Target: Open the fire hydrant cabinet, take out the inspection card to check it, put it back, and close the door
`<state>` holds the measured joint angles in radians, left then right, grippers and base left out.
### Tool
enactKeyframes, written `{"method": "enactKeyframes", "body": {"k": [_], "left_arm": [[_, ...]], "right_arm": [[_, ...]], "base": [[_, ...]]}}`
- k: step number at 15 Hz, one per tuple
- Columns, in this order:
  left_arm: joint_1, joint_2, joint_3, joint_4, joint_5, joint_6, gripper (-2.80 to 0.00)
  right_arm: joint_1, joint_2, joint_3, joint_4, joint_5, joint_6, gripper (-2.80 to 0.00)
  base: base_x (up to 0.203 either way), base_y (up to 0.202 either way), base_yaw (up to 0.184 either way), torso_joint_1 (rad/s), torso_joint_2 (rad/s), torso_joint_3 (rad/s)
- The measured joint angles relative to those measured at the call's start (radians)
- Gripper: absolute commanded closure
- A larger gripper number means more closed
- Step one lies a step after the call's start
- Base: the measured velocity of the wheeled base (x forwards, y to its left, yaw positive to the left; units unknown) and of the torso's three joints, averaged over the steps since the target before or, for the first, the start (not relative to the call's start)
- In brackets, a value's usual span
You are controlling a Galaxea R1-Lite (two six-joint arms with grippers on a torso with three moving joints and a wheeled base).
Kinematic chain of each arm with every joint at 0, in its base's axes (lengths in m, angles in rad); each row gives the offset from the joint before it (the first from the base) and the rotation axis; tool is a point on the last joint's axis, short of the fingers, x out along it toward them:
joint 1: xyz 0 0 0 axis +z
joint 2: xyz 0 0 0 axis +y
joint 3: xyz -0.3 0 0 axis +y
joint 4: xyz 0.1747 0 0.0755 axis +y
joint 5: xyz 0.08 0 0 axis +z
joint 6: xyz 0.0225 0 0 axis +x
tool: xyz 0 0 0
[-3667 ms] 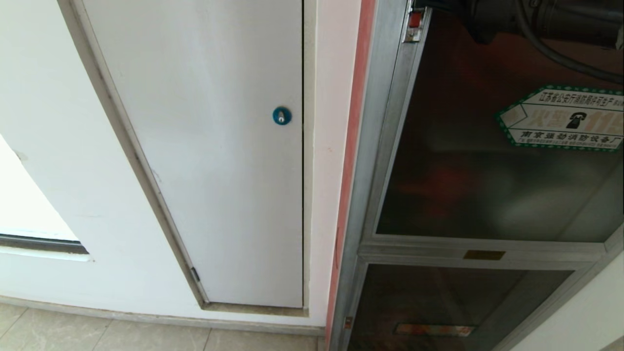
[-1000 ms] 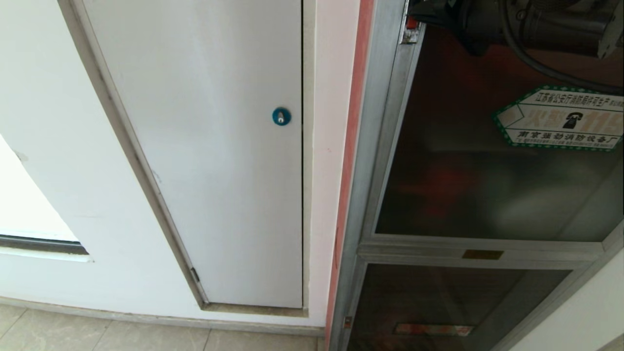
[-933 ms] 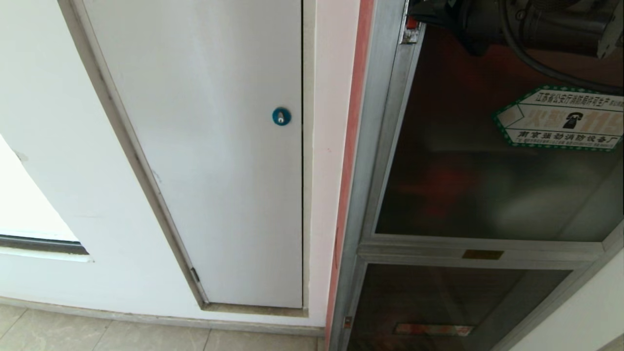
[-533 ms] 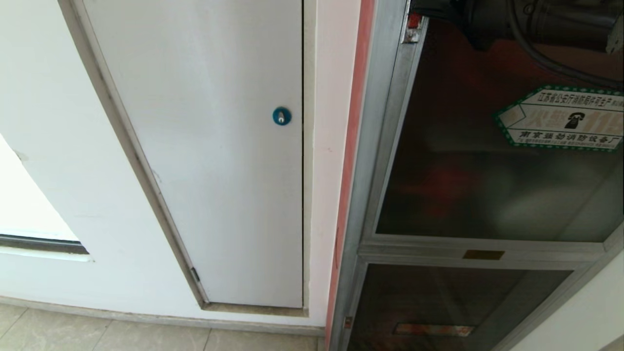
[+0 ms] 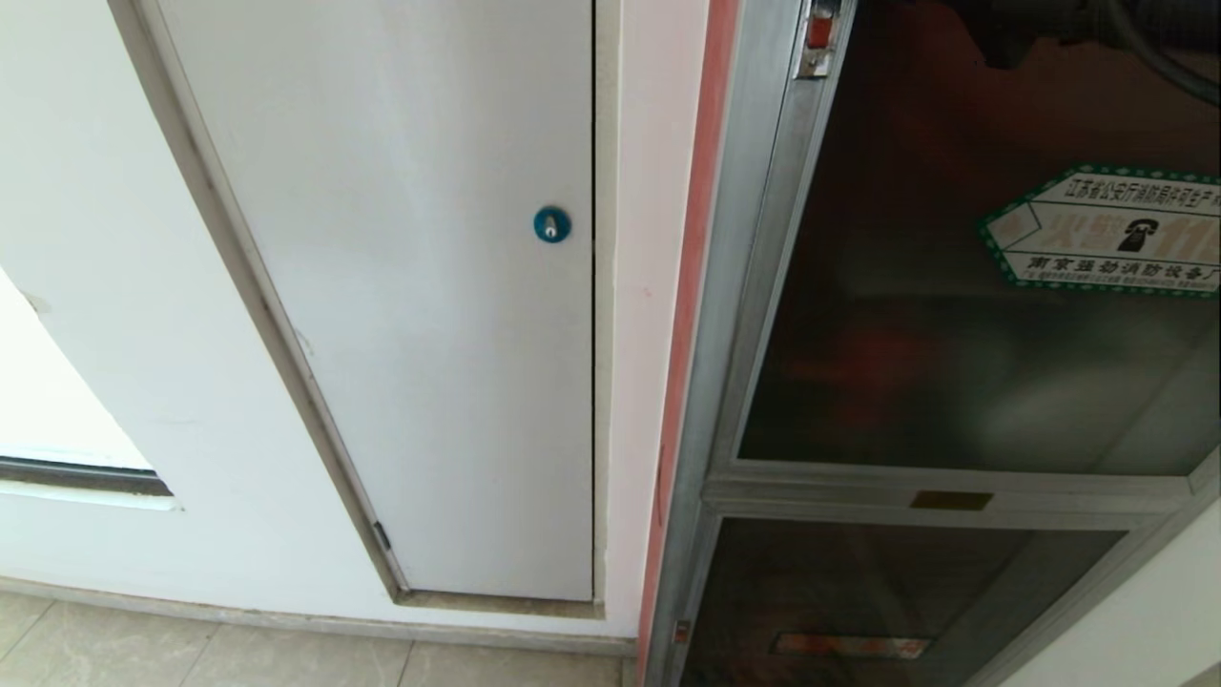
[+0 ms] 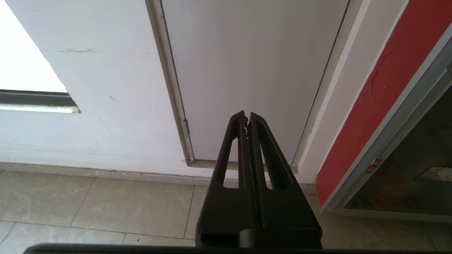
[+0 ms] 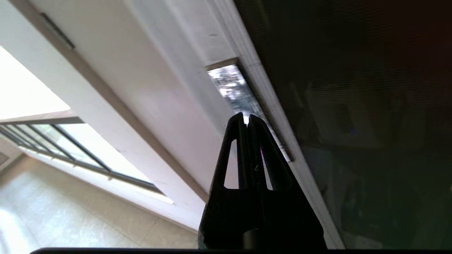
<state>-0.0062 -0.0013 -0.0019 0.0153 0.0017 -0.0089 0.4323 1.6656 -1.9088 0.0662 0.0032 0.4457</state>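
door [image 5: 963,315] at 3 o'clock, head view: rigid framed glass, fragile, swings on hinges; pull by metal edge near latch [image 5: 817,38]. right gripper [image 7: 247,121] pinched closed, empty, beside frame.

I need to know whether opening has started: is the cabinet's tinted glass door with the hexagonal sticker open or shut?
Slightly ajar, it seems: the door frame's latch edge stands a little off the fire hydrant cabinet frame in the head view. How far, cannot tell.
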Motion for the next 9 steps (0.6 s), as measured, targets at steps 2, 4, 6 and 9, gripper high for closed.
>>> {"method": "enactKeyframes", "body": {"k": [2,4,6,9], "left_arm": [[0.0,0.0,0.0,0.0,0.0,0.0,0.0],[0.0,0.0,0.0,0.0,-0.001,0.0,0.0],[0.0,0.0,0.0,0.0,-0.001,0.0,0.0],[0.0,0.0,0.0,0.0,0.0,0.0,0.0]], "right_arm": [[0.014,-0.047,0.046,0.001,0.0,0.0,0.0],[0.029,-0.107,0.107,0.0,0.002,0.0,0.0],[0.038,-0.177,0.179,-0.002,0.004,-0.001,0.0],[0.041,-0.292,0.295,-0.002,0.003,-0.02,0.0]], "base": [[0.0,0.0,0.0,0.0,0.0,0.0],[0.0,0.0,0.0,0.0,0.0,0.0],[0.0,0.0,0.0,0.0,0.0,0.0],[0.0,0.0,0.0,0.0,0.0,0.0]]}}
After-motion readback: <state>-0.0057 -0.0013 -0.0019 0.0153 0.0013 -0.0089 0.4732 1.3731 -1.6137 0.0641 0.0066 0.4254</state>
